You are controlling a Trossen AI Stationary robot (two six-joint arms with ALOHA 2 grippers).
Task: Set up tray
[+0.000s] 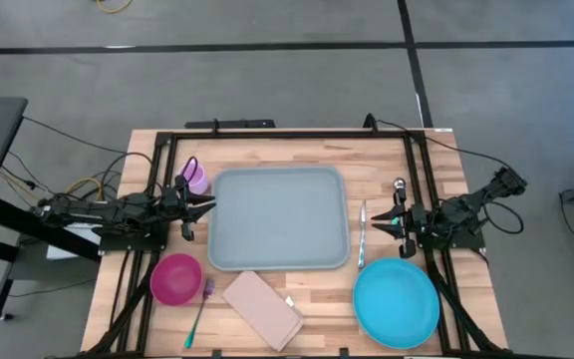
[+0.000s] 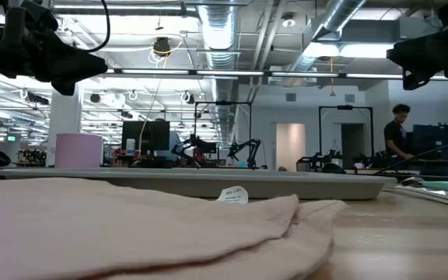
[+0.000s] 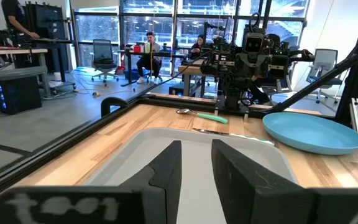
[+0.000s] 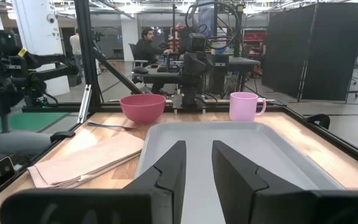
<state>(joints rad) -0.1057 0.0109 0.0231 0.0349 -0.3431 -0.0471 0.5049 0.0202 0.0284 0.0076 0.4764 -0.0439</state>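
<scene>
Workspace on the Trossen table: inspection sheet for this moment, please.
Surface: light wooden table inside a black frame.
Job's things: large pale grey-blue plastic tray lies flat mid-table, nothing on it.
Clutter: round bright-blue plate, magenta bowl, pink mug, pinkish-beige cloth napkin, teal-handled fork, knife, teal-handled spoon, all off the tray.
Grippers: left gripper at the tray's left edge, right gripper at its right edge; both partly open, holding nothing.
Cables: black leads trail off both arm bases.
Surroundings: grey floor; people at desks beyond.
</scene>
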